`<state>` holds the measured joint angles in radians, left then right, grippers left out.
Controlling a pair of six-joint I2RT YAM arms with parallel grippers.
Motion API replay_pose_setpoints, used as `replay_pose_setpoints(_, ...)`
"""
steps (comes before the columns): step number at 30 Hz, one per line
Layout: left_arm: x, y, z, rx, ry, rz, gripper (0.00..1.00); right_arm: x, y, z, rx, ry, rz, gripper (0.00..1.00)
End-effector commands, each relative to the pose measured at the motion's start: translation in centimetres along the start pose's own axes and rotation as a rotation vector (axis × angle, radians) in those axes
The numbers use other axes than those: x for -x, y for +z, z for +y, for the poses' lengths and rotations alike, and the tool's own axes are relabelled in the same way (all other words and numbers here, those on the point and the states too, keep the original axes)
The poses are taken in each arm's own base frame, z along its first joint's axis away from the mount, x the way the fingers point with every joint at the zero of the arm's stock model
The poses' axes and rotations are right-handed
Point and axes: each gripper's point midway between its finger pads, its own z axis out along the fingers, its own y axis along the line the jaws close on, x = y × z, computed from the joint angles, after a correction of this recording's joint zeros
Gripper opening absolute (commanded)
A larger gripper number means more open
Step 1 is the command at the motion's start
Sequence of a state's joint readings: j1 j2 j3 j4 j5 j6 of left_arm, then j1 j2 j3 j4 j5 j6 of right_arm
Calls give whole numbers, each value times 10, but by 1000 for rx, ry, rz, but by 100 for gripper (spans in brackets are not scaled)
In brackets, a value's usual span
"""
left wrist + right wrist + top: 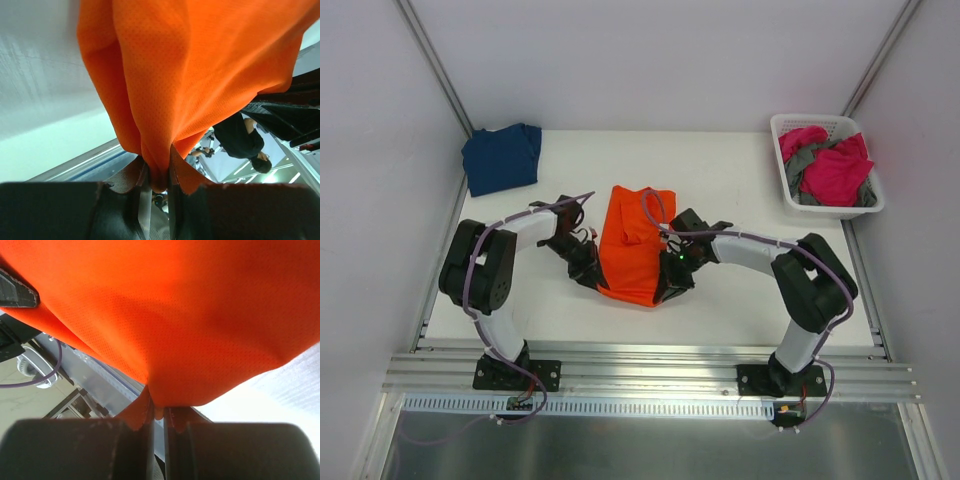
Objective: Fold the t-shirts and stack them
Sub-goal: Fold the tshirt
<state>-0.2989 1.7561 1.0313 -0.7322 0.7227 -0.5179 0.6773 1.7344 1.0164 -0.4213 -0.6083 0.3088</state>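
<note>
Top external view: left fingers and right fingers both pinch the near edge of the orange t-shirt, mid-frame on the tabletop. Navy t-shirt sits upper left, pink shirts in the white basket upper right.

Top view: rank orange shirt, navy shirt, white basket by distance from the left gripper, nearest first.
1. The orange shirt, mid-table, clamped in the left gripper at its near-left edge.
2. The navy shirt, far-left corner of the table.
3. The white basket, far-right corner, across the table.
</note>
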Motion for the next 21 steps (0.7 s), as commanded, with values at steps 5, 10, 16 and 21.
replay_pose_setpoints(5,-12,12,12,54,-82,55,13,-12,11,-7,-36,39,50,8)
replay_pose_setpoints(10,-12,10,7,51,-69,45,99,-12,11,-5,-55,25,46,32)
replay_pose_setpoints(16,-11,-4,-4,36,-4,-1,99,7,-10,6,-106,-54,-25,90)
replay_pose_setpoints(21,1,-32,-22,21,98,-110,99,42,-38,38,-71,-161,-147,93)
